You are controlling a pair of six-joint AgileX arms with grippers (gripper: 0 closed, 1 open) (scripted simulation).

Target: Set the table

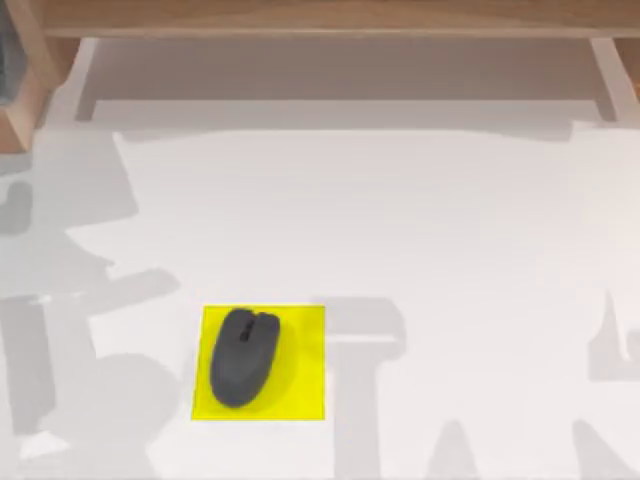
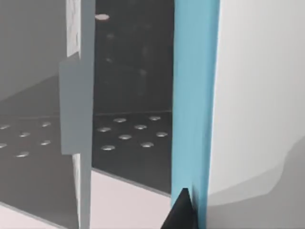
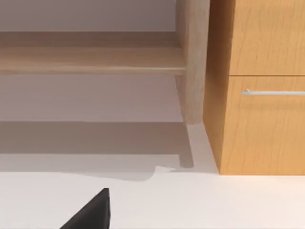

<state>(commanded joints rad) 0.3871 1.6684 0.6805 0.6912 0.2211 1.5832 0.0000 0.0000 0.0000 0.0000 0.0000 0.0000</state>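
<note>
Table: the large, flat, matte white tabletop (image 1: 450, 250) spreads across the whole top view, under the arms' shadows.
Left arm: you have it off the table's left side; its wrist view looks along a light-blue vertical panel (image 2: 195, 95) with a dark studded floor (image 2: 128, 138) beyond, and a black fingertip (image 2: 181, 214) pokes in at the edge. Whether the left gripper is spread or closed I cannot tell.
Mouse and mat: the dark grey rounded computer mouse (image 1: 245, 356) lies on the small yellow square mat (image 1: 305, 380), left of centre near the front edge, sitting toward the mat's left half.
Shelf: the light-brown wooden shelf (image 1: 320, 20) runs along the back edge.
Right arm: its wrist camera faces the wooden drawer front with a metal bar handle (image 3: 274, 92); one black fingertip (image 3: 93, 212) shows, grip state not readable.
Your move: probably bring an arm over the table first, descend slowly, and keep clear of the shelf posts.
</note>
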